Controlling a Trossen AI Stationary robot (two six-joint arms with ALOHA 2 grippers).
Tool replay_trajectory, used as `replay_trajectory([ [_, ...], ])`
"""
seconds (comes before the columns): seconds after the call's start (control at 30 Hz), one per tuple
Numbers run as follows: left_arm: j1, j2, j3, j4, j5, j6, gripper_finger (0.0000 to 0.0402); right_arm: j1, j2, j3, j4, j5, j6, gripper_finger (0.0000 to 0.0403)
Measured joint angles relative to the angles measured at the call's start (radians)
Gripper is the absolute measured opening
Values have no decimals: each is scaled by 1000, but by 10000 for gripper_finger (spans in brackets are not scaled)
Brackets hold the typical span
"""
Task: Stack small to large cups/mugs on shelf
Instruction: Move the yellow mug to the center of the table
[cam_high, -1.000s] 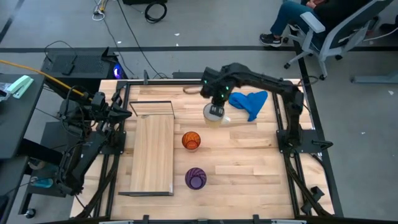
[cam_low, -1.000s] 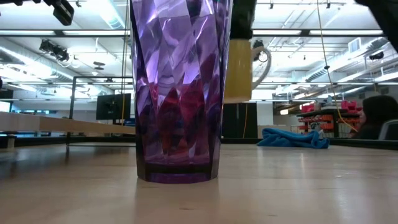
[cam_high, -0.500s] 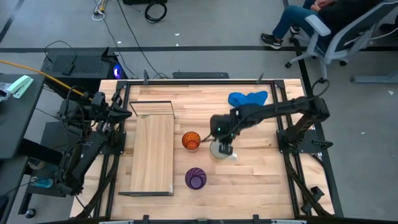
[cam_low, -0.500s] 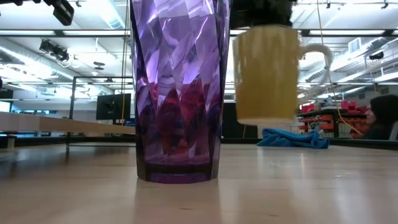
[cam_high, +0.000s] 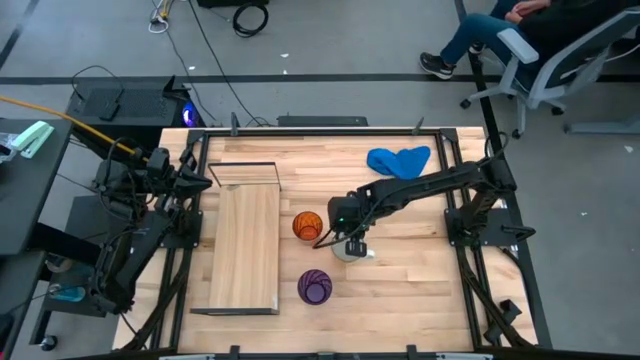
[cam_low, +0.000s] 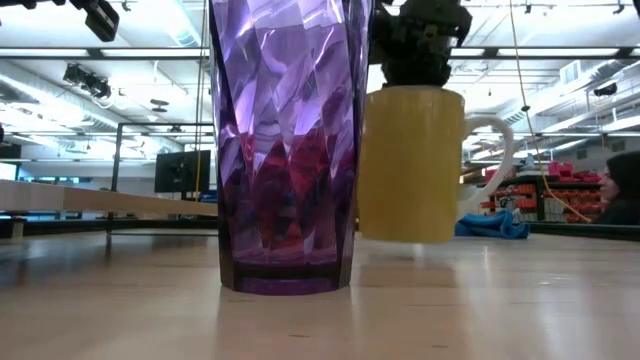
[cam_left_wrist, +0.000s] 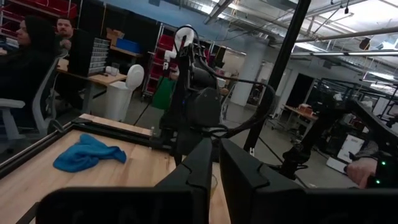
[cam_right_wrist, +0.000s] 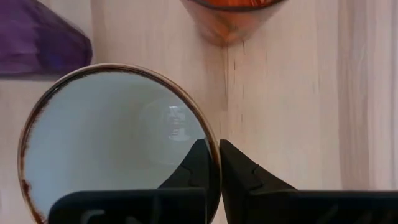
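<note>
My right gripper (cam_right_wrist: 216, 168) is shut on the white mug (cam_right_wrist: 118, 143), which hangs right of the orange translucent cup (cam_high: 307, 226) and beyond the purple cup (cam_high: 314, 287). In the low view the mug (cam_low: 410, 165) shows right of the purple cup (cam_low: 285, 150), its handle (cam_low: 495, 160) pointing right. Both cups stand upright on their bases on the tabletop. The light-wood shelf (cam_high: 245, 245) lies left of them. My left gripper (cam_left_wrist: 215, 177) is shut and waits over the shelf's far left corner (cam_high: 205, 182). My right gripper has the mug's rim (cam_right_wrist: 213, 149) pinched, one finger (cam_right_wrist: 196, 165) inside the mug and one (cam_right_wrist: 239, 171) outside. It comes from above, pointing down. The mug hangs upright; its base (cam_low: 405, 238) is very low over the table, and I cannot tell whether it touches.
A crumpled blue cloth (cam_high: 398, 160) lies near the table's far right. Dark metal frame rails run along the table's edges (cam_high: 470, 215). Bare planks stretch right of the mug and toward the near edge. People sit beyond the table (cam_left_wrist: 37, 43).
My right gripper has carried the mug from beside the blue cloth toward the table's near edge, then lowered it next to the orange cup. The mug has stayed upright and has come down from well above the table to just over it.
</note>
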Motion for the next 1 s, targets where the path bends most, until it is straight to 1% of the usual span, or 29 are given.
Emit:
replay_trajectory([
  [0.4, 0, 0, 0, -8, 0, 1, 30, 33, 25, 0, 52, 0, -22, 16],
  [0.7, 0, 0, 0, -9, 0, 1, 38, 36, 54, 5, 61, -10, -28, 17],
  [0.77, 0, 0, 0, -9, 0, 1, 38, 35, 54, 5, 63, -9, -27, 30],
  [0.9, 0, 0, 0, -9, 0, 1, 39, 30, 53, 2, 66, -12, -18, 69],
  [1.0, 0, 0, 0, -9, 0, 1, 37, 30, 50, 2, 66, -12, -18, 88],
])
